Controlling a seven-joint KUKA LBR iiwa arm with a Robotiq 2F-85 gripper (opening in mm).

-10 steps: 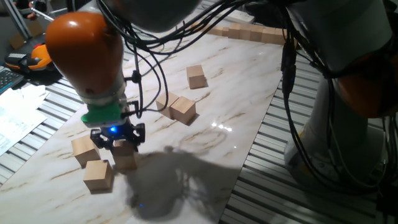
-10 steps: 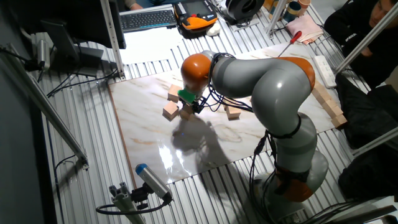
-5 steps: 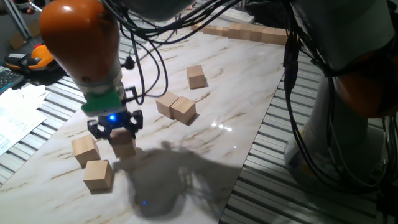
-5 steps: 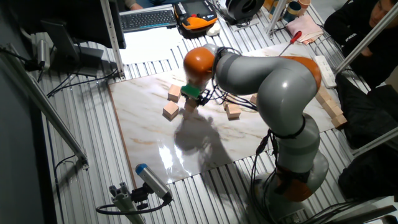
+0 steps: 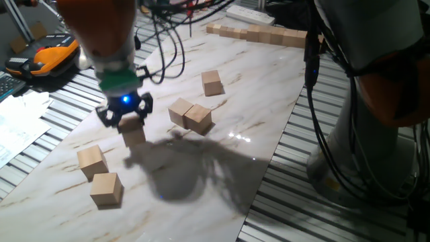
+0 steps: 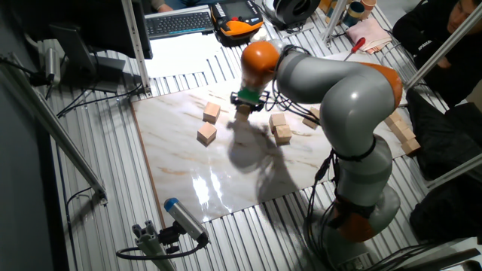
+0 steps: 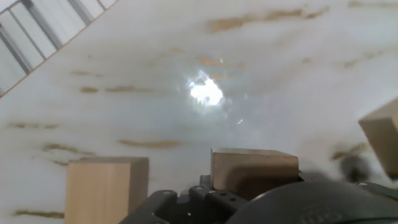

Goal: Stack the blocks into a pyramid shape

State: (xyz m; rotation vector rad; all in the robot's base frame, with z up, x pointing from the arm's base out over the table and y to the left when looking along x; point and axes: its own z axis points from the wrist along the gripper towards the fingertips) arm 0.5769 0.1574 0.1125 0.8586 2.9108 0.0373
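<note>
Six loose blocks, one long joined row of cubes

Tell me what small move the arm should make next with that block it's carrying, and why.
Probably carry it toward the two touching blocks and lower it beside them. The gripper holds one block above the table, nothing is stacked yet, and that pair looks like the best start for a base row.

Robotics lab, marble-patterned table on slatted aluminium framing, keyboard and orange teach pendant behind, loose cables, frame-mounted camera
</note>
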